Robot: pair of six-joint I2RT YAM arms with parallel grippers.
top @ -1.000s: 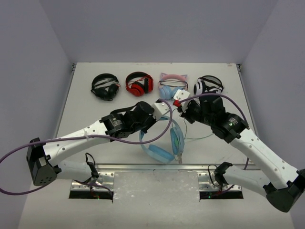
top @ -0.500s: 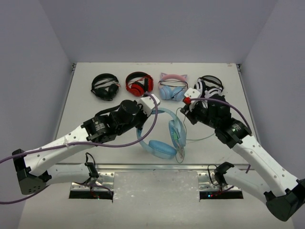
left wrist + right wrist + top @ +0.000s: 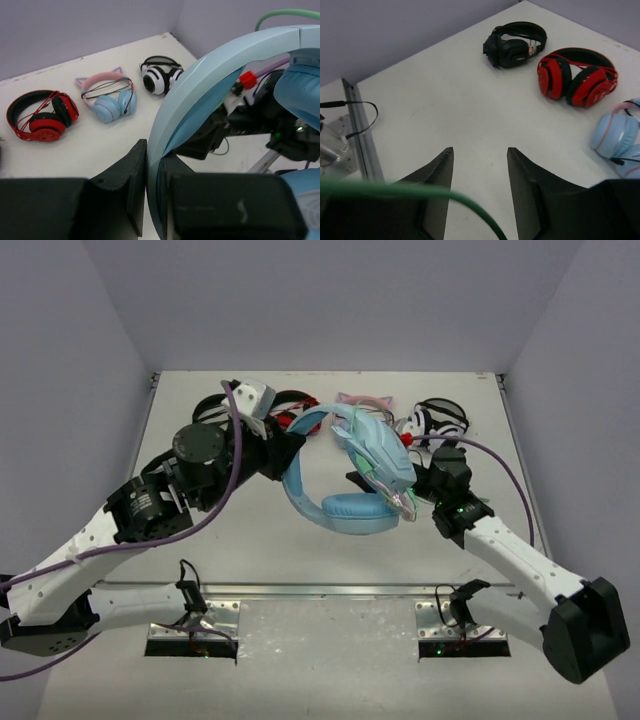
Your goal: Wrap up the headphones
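Headphones [image 3: 355, 510] aloft, light-blue band inside left end effector [image 3: 152, 182]

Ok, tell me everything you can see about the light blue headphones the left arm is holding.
The headphones are light blue with green accents, smooth plastic by the look, with a wide arched band and two oval padded earcups. They are held up off the table, tilted, one earcup lower than the other. The left tool is clamped on the band. A thin pale-green cable runs from them.
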